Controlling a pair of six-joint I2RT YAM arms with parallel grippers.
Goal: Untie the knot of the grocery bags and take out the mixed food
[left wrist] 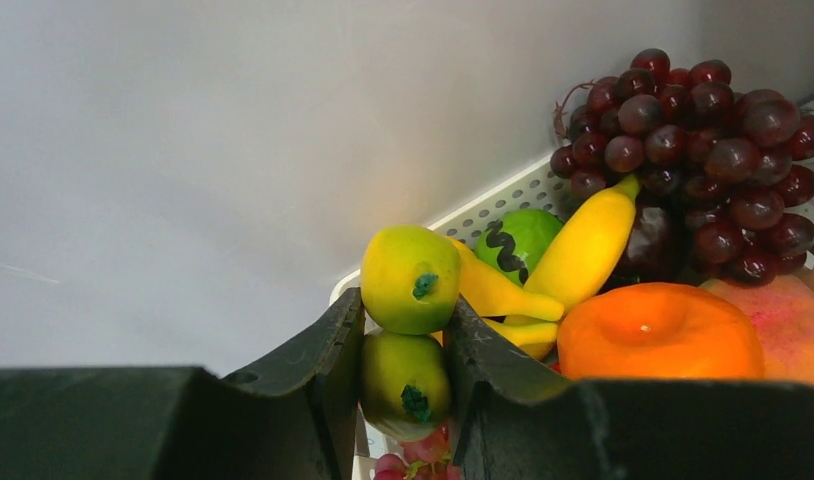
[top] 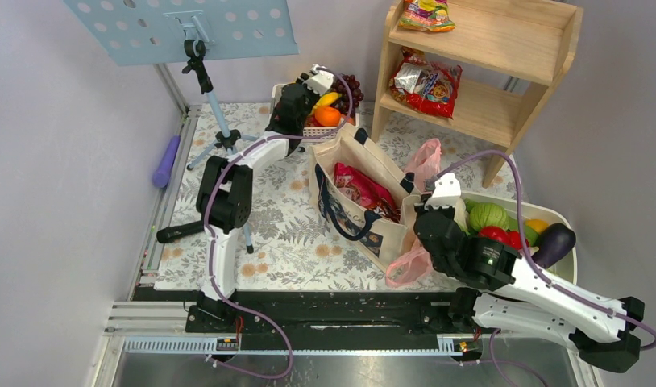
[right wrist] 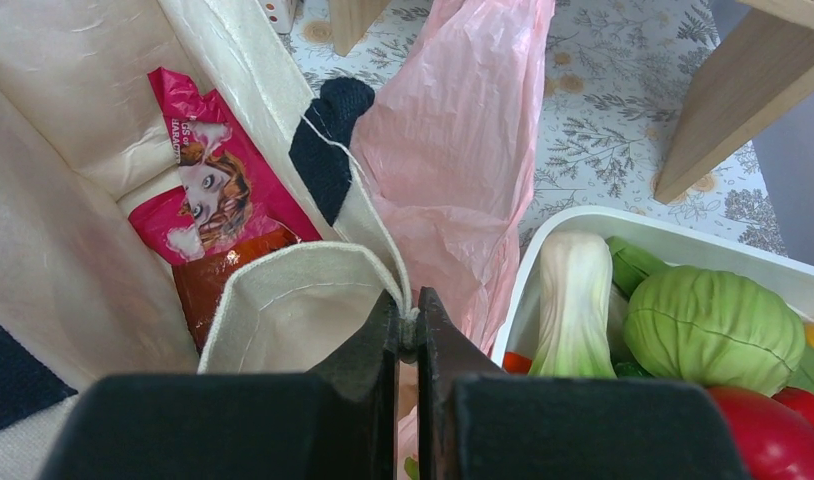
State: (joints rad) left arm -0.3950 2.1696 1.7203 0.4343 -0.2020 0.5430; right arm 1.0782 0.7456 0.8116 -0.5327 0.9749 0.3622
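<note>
My left gripper (top: 315,103) is over the white fruit basket (top: 318,131) at the back. In the left wrist view it (left wrist: 406,303) is shut on a yellow-green fruit (left wrist: 405,380), with a second one (left wrist: 411,278) just above it. Bananas (left wrist: 583,245), dark grapes (left wrist: 703,150) and an orange (left wrist: 658,330) lie beside it. My right gripper (top: 421,211) (right wrist: 408,302) is shut on the rim of the beige canvas tote (right wrist: 283,300). A pink plastic bag (right wrist: 453,150) (top: 425,161) hangs crumpled against the tote. A magenta snack packet (right wrist: 218,190) lies inside the tote. No knot shows.
A white tray (top: 562,218) of vegetables stands at the right, with cabbage (right wrist: 713,325) close to my right gripper. A wooden shelf (top: 486,56) with snack packets stands at the back right. A music stand (top: 184,28) is at the back left, with a purple object (top: 165,161) by the left wall.
</note>
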